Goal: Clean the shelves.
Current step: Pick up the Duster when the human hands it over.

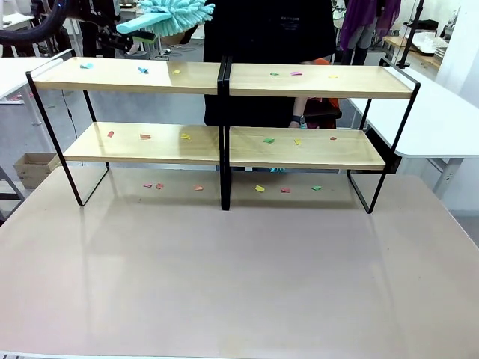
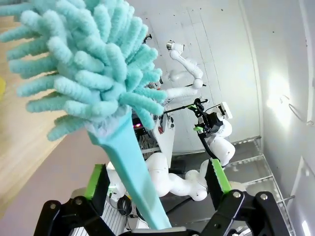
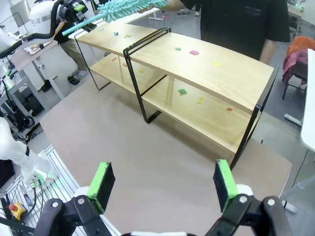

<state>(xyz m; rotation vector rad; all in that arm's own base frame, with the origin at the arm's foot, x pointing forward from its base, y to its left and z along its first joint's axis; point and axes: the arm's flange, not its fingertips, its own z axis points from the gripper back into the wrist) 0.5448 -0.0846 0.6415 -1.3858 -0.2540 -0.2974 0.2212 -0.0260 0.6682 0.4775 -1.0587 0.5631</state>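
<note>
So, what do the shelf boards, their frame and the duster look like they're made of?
Shelf boards: light wood or wood-look laminate, satin; faint grain and soft reflections.
Frame: thin metal, matte black, by its slim bent bars.
Duster head: teal chenille-type microfibre, fuzzy strands.
Duster handle: smooth teal, probably plastic.

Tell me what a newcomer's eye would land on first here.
The fluffy teal duster above the top left board of the shelves stands out, its handle running between the open jaws of the left gripper. Next come the coloured scraps dotted over all four boards and the table beneath.
</note>
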